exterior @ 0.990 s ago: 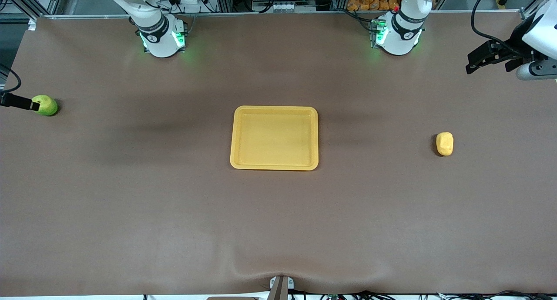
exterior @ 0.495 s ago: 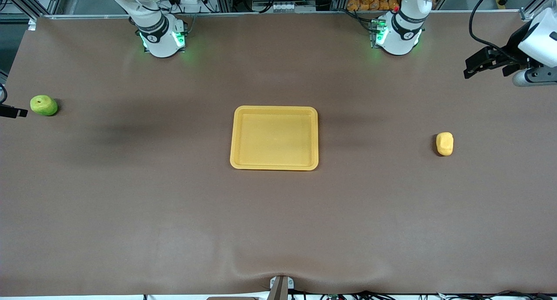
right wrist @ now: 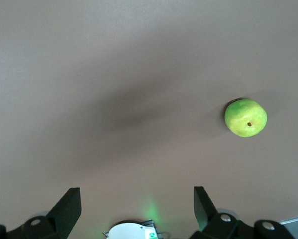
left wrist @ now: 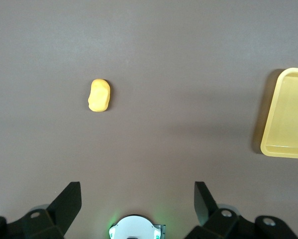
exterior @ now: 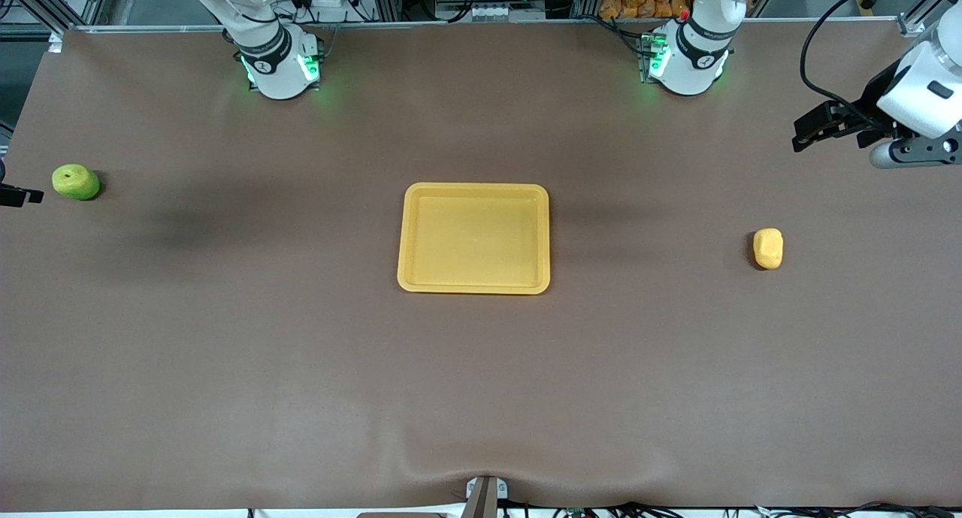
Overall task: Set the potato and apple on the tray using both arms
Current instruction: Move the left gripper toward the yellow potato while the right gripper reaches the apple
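Front view: tray (exterior: 473, 286) at table centre, bare; apple (exterior: 75, 181) at its 9 o'clock toward the right arm's end, potato (exterior: 768, 248) at 3 o'clock toward the left arm's end.

Left gripper (exterior: 815, 131) up over the table at the tray's 2 o'clock — right gripper barely in view.

Left wrist view: left gripper (left wrist: 138, 199) fingers spread wide, empty, potato (left wrist: 99, 95) and tray (left wrist: 268, 144) corner below.

Right wrist view — right gripper (right wrist: 137, 200) equally wide, empty; apple (right wrist: 246, 118) stem dimple visible.
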### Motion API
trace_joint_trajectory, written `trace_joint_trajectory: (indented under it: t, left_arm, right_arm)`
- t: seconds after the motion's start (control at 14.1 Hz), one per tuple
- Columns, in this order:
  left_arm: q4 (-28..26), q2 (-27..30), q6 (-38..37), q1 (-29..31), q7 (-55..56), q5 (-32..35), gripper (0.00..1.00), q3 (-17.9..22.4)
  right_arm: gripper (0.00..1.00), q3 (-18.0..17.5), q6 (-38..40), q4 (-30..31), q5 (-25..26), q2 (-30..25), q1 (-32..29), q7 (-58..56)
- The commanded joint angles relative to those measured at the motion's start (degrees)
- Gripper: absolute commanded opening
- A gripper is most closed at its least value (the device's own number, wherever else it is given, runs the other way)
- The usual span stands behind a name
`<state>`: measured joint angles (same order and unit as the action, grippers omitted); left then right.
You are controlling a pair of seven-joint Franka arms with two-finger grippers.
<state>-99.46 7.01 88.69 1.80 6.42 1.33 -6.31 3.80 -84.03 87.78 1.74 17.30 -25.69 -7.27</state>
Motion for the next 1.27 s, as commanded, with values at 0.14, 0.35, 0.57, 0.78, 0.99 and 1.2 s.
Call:
trace_joint_trajectory:
  t: [0.14,0.35,0.57,0.78,0.99,1.2]
  left_arm:
    - [-1.35,-1.2,2.62,0.31,0.7,1.22,1.0,-0.29]
    - [-5.39,-1.12,7.18,0.58,0.61,1.31,1.0,-0.11]
    - [-7.94,-1.9,11.75,1.63,0.52,1.31,1.0,-0.2]
    - [-9.7,-4.8,16.41,3.91,0.61,3.93,1.0,-0.29]
    - [-13.3,-6.56,23.52,4.27,0.52,4.47,1.0,-0.2]
    - [-15.67,-8.76,29.24,4.18,0.78,9.56,1.0,-0.29]
  right_arm:
    - [1.0,-0.9,-1.84,-0.94,1.25,2.99,-3.65,-5.21]
    - [1.0,-0.9,-3.94,-0.94,4.32,5.2,-5.15,-6.27]
    - [1.0,-0.9,-9.29,-0.86,4.41,6.51,-7.26,-7.4]
    - [1.0,-0.9,-10.89,-0.94,4.41,8.89,-9.29,-12.06]
    - [1.0,-0.9,-15.62,-0.5,4.5,10.38,-11.92,-15.65]
    - [1.0,-0.9,-18.44,1.07,7.39,11.79,-13.68,-17.69]
